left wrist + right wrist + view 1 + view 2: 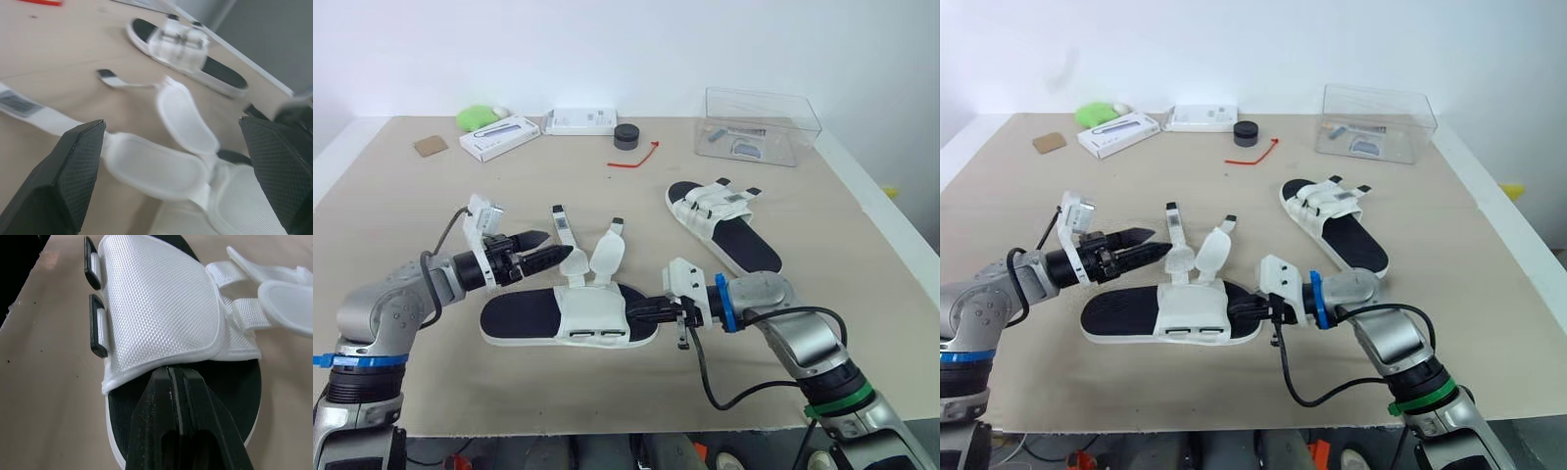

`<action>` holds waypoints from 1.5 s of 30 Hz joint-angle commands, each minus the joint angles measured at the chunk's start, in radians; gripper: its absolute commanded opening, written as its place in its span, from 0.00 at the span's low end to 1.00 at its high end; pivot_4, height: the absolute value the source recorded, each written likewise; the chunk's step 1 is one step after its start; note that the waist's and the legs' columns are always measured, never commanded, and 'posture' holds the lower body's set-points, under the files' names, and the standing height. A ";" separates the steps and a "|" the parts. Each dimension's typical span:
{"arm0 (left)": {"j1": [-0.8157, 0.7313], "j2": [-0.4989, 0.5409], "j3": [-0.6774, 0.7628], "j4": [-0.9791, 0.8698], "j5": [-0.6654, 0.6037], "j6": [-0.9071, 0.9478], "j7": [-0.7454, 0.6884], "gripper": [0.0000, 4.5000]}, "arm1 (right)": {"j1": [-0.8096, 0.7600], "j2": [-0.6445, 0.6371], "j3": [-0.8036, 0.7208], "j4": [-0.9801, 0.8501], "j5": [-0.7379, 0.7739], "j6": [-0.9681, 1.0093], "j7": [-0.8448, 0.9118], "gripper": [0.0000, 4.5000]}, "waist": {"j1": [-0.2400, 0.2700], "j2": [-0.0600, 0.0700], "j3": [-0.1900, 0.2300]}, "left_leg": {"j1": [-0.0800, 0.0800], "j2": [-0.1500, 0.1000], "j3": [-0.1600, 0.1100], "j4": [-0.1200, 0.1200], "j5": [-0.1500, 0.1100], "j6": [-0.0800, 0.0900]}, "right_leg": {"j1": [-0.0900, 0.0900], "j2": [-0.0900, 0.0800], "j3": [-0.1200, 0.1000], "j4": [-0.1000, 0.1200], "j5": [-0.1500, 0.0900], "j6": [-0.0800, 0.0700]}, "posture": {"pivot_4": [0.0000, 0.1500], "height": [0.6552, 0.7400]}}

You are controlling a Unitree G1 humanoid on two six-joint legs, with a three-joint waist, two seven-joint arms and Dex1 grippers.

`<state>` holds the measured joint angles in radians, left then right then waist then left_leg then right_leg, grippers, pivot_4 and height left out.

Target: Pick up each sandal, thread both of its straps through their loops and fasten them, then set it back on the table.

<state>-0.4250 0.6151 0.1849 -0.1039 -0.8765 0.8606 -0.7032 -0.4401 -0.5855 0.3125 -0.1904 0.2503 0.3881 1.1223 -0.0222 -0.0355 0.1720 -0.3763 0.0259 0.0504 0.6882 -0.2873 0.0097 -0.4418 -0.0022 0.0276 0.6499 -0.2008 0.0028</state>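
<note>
Left gripper (558,245): found open, fingers (73,181) spread wide, poised just over the two loose straps (563,235) of the near sandal (519,321); contact cannot be confirmed. Right gripper (171,371): found closed, tips pressed together at the rim of the white upper (156,303), over the black footbed at the sandal's right end; unclear whether any fabric is pinched.

Noted from the right wrist view, hard to make out from the head views: two black loops (99,328) on the upper's near side, no strap through either. Noted from the left wrist view: broad oval pads on both straps, splayed toward the table's far side; grey printed patch on one strap, too blurred to read.

Recorded far sandal (749,245) well apart, beyond and to the right, straps apparently laid across its upper.

Observed near sandal toward the table's near edge, bare surface on its left and behind it. Logged along the far edge: white boxes (499,137), clear box (764,122), red cord (634,159). Printing on the boxes too small to read.
</note>
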 commanded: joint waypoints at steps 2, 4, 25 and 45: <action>-0.039 -0.014 0.054 0.038 -0.047 0.082 0.053 1.00 | -0.001 0.003 0.011 -0.003 -0.022 -0.025 -0.007 0.02 | 0.001 -0.001 0.000 | 0.000 0.000 0.000 0.000 0.000 0.000 | 0.000 -0.001 0.000 0.000 0.000 0.000 | 1.00 1.00; -0.065 0.010 0.029 0.095 -0.073 0.235 0.075 1.00 | -0.006 0.013 0.013 0.004 -0.023 -0.023 -0.012 0.02 | 0.001 -0.001 0.000 | 0.000 0.000 0.000 0.000 0.000 0.000 | 0.000 0.000 0.000 0.000 0.000 0.000 | 1.00 1.00; -0.375 -0.117 -0.001 0.565 0.015 0.429 0.081 1.00 | -0.015 0.014 0.000 0.004 -0.029 -0.055 -0.010 0.02 | 0.001 -0.002 -0.001 | -0.001 -0.004 -0.002 0.000 0.001 -0.002 | 0.000 -0.002 -0.001 0.001 0.000 0.001 | 1.00 1.00; -0.588 -0.207 0.062 0.944 0.184 0.216 -0.030 1.00 | 0.000 0.017 0.009 -0.030 -0.039 -0.052 -0.030 0.02 | 0.001 -0.002 -0.001 | -0.002 -0.005 -0.003 0.000 0.002 -0.003 | 0.000 -0.004 -0.002 0.000 0.001 0.001 | 1.00 1.00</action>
<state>-0.9779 0.4084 0.2160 0.8307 -0.7008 1.0936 -0.7255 -0.4378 -0.5675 0.3311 -0.1760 0.2098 0.3469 1.0933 -0.0213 -0.0378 0.1715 -0.3789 0.0205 0.0469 0.6886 -0.2857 0.0070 -0.4417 -0.0060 0.0253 0.6503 -0.2001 0.0044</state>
